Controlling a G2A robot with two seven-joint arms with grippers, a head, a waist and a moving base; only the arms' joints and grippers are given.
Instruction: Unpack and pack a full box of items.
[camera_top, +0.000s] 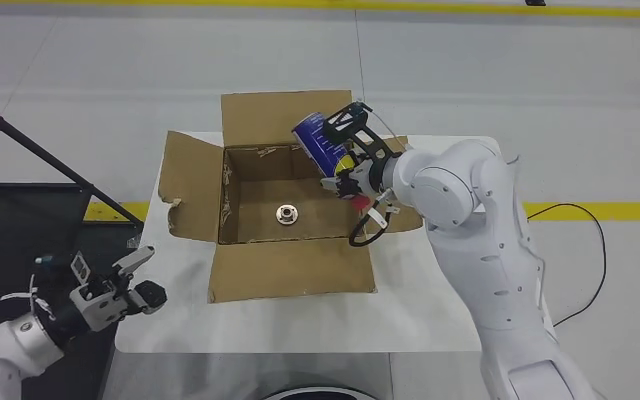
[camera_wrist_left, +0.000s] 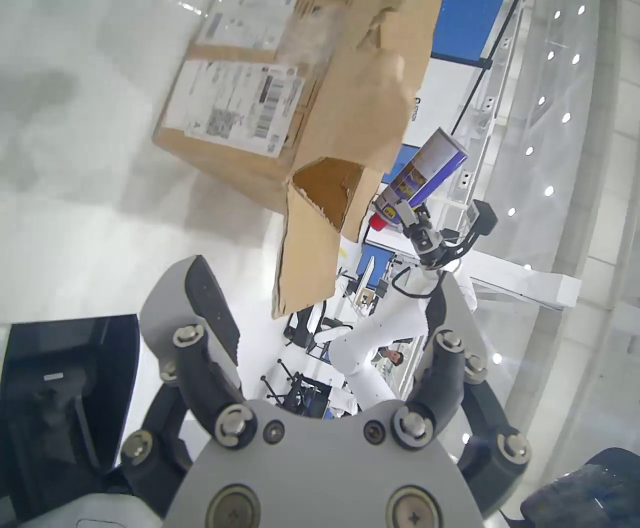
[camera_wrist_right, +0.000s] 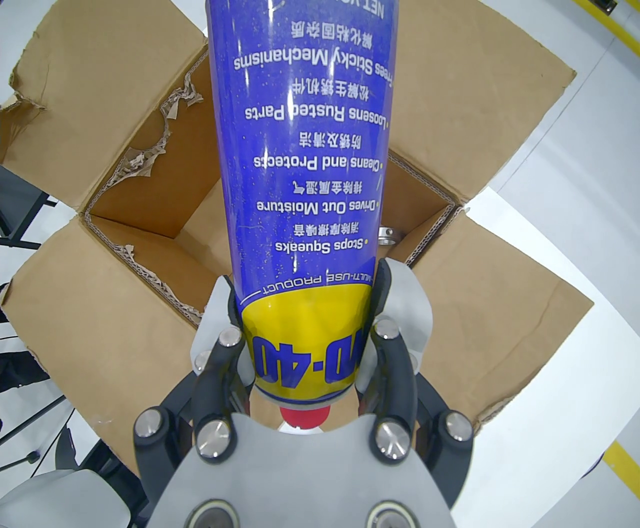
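Duly noted right gripper (camera_wrist_right: 307, 287) clamped on blue spray can (camera_wrist_right: 300, 150) above open cardboard box (camera_top: 290, 270), top view centre; left gripper (camera_top: 145, 278) at lower left, jaws apart.

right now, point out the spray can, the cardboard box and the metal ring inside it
spray can (camera_wrist_right: 300, 150): right wrist view, on its blue body.
cardboard box (camera_top: 290, 268): top view, on the flap nearest the robot.
metal ring (camera_top: 287, 213): top view, on the ring, lying on the box floor.
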